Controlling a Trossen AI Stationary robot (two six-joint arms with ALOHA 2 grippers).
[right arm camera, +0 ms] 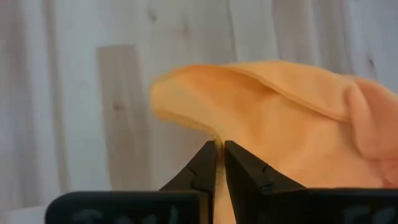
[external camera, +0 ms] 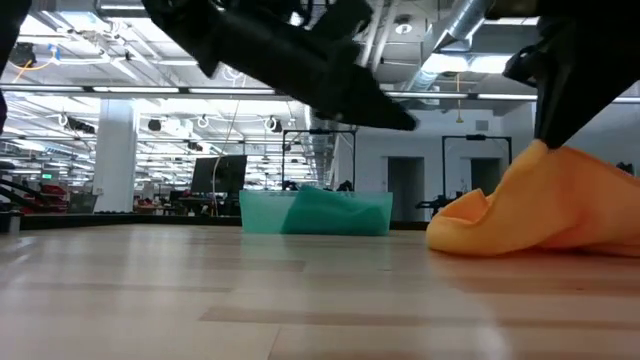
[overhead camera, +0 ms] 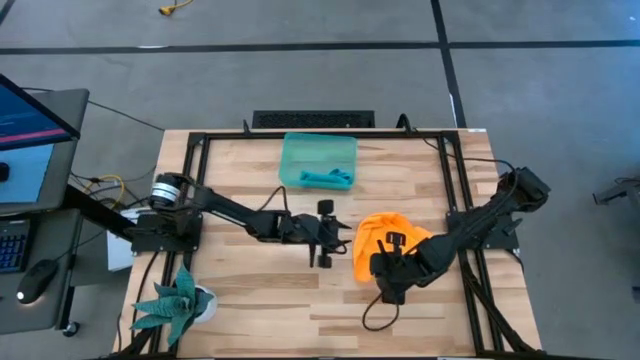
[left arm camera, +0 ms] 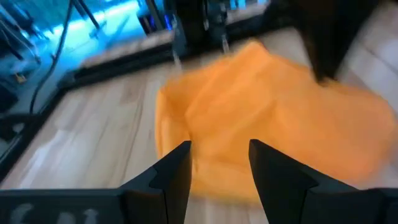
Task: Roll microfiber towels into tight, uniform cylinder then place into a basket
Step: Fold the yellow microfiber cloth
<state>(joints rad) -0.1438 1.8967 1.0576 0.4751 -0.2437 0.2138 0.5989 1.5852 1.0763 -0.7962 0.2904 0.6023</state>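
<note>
Right gripper (right arm camera: 219,149) jaws pinching orange towel (overhead camera: 385,240) hem at frame center; left gripper (left arm camera: 219,163) jaws spread, empty. Suggest flattening cloth before rolling.

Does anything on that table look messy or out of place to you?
Yes: the orange towel lies in a crumpled heap on the table between the two arms, not rolled at all. The right gripper, its jaws nearly shut, sits at the towel's hem. The teal towel already lies in the basket.

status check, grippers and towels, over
Left gripper open, facing orange towel. Right gripper nearly closed at its hem, grip unclear. Teal towel in basket. Nothing blocking.
</note>
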